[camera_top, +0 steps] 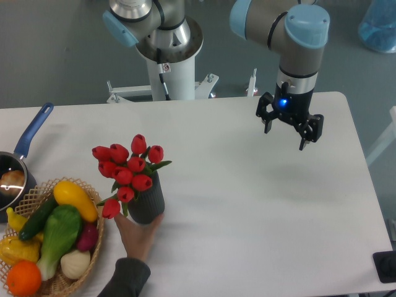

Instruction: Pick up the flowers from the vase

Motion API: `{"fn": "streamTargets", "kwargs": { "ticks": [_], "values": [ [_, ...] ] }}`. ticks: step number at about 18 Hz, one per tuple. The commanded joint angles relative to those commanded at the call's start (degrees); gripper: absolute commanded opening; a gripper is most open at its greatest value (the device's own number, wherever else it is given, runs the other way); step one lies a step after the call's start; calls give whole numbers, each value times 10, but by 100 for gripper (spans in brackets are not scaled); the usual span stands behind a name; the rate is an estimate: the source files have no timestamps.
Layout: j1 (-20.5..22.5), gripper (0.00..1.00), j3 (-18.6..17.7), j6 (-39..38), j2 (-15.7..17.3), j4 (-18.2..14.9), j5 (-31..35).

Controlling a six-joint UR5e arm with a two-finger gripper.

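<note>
Steadying the vase (147, 201) at the near left of the worktop (260, 204), a human hand (139, 234) is touching its base, just beside the wicker basket (55, 281). The flowers (127, 170) are sitting in it, buds splaying up and leftward, stems running down into the mouth. You are likely dealing with a light, springy bunch; judge the stems just above the rim as the hold. Far right, the claw (289, 131) is hovering with fingers apart, gripping nothing.
</note>
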Motion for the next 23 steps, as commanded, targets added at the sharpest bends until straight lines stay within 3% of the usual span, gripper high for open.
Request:
{"fn": "streamTargets", "kwargs": {
  "ticks": [7, 14, 17, 21, 23],
  "values": [
    [-4, 100, -14, -2, -1, 0, -6],
    [2, 100, -41, -3, 1, 0, -100],
    [-10, 100, -39, -11, 4, -2, -176],
    [-28, 100, -34, -103, -6, -1, -361],
    [-46, 100, -17, -131, -22, 3, -400]
  ]
}}
